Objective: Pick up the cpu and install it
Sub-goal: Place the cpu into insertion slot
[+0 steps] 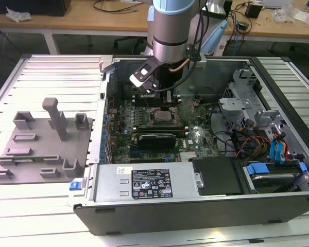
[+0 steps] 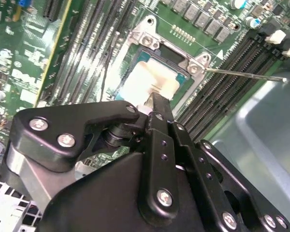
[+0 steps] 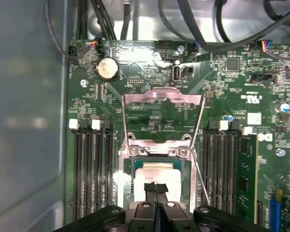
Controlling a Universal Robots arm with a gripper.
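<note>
- One cpu (image 3: 157,173), likely light, stiff and fragile, lies in the socket (image 3: 157,151); hold it by its plate edges.
- Your gripper (image 3: 155,186) has its fingers seemingly pressed together over it.

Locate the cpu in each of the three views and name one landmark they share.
Exterior view: the cpu is a small square mid-motherboard, just under the gripper.
First wrist view: its pale plate sits in the socket frame, just past the gripper.
Second wrist view: a pale square beyond the gripper.
Shared landmark: the dark memory slots flanking it.
</note>
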